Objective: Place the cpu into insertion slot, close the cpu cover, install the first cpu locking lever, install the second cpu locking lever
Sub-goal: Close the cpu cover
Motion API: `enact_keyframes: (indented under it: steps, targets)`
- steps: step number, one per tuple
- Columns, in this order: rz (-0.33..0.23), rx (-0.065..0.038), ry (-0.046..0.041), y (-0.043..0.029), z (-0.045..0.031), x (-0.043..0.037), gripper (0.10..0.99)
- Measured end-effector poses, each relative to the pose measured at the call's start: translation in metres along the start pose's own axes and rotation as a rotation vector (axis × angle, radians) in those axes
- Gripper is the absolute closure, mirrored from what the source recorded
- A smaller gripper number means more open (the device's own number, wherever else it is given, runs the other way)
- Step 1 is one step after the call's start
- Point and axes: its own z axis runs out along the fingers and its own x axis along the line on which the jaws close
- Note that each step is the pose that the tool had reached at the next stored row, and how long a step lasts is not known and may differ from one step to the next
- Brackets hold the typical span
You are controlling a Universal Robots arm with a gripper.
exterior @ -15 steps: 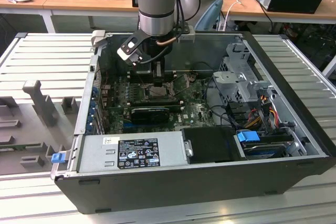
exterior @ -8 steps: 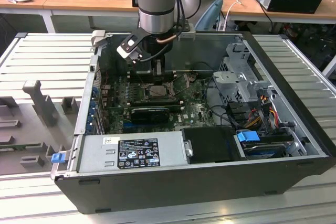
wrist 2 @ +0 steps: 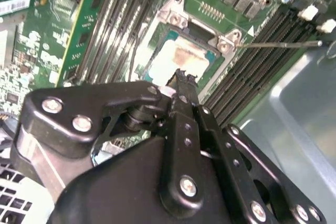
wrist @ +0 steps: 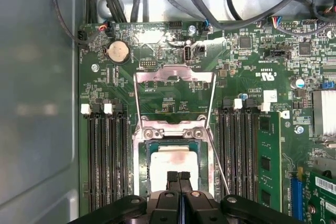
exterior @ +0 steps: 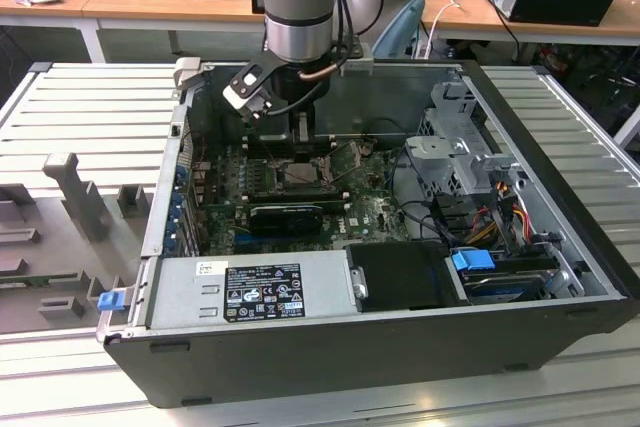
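First wrist view: cpu (wrist: 176, 156) is lying flat inside the insertion slot (wrist: 139, 166), dull silver top up, with a brownish smear across it. The cpu cover (wrist: 174, 76) is swung open on the side of the slot away from the end effector (wrist: 178, 178). One thin locking lever (wrist: 219, 163) is raised and angled beside the slot.

End effector: fingers are drawn together with nothing between them, the tips over the near edge of the chip.

Handling, judged:
- Chip is taken to be light, thin and stiff, with a smooth top likely to slip under a pad.
- Hold is best taken on two opposite edges.
- The contacts under the chip are presumed delicate, so sideways dragging is to be avoided.
- Cover is judged a thin, rigid hinged plate, best pushed at its free edge.

Hidden or unclear:
- Near edge of the chip is covered by the fingers.
- Touching or just above cannot be told, in either wrist view.
- The slot's contact field is covered by the chip, so full seating cannot be confirmed.
- In the exterior view the slot is at most slightly masked by the arm inside the computer case (exterior: 400, 347).
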Motion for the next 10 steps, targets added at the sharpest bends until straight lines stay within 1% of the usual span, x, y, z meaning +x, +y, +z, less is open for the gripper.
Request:
enact_keyframes:
  steps: [5, 10]
  targets:
    - [0.0, 0.0, 0.0009, 0.0004, -0.0062, 0.0001, 0.98]
    - [0.0, 0.0, 0.0021, 0.0005, -0.0082, 0.0001, 0.98]
